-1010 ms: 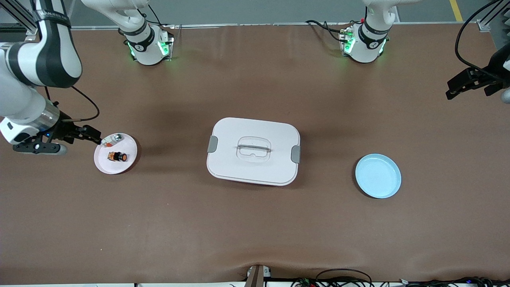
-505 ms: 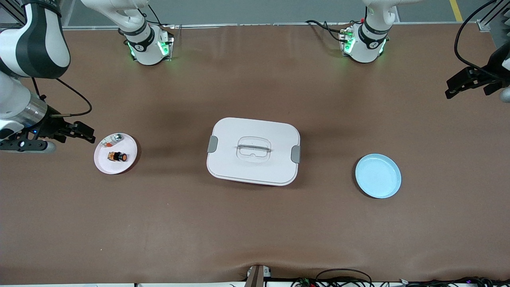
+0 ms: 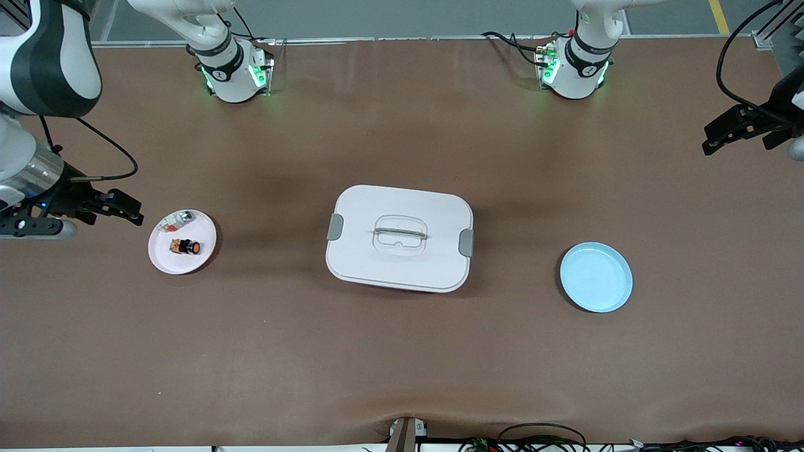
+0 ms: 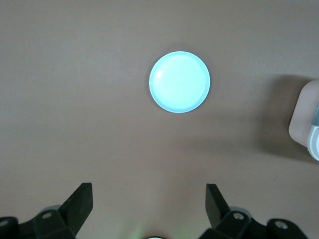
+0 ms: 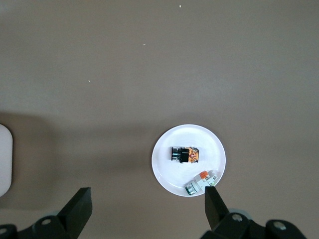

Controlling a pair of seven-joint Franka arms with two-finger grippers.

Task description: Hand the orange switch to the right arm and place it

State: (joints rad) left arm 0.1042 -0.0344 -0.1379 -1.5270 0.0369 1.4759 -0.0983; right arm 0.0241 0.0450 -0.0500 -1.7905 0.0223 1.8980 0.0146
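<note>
The orange switch point(image 3: 186, 247), a tiny black cylinder with an orange cap, lies on its side on a small white plate point(image 3: 202, 254) toward the right arm's end of the table; it also shows in the right wrist view point(image 5: 185, 155) on the plate point(image 5: 164, 160). My right gripper point(image 3: 122, 210) is open and empty in the air beside the plate, its open jaws also in the right wrist view point(image 5: 148, 209). My left gripper point(image 3: 722, 135) is open and empty at the left arm's end of the table, its jaws also in the left wrist view point(image 4: 149, 205).
A silver-and-red part with clear casing point(image 3: 178, 220) shares the white plate. A white lidded box with a handle point(image 3: 399, 238) stands mid-table. An empty light blue plate point(image 3: 596, 277) lies toward the left arm's end, also in the left wrist view point(image 4: 180, 82).
My right gripper has drawn back from the white plate's rim toward the table's end, empty. The switch and the left arm have not moved.
</note>
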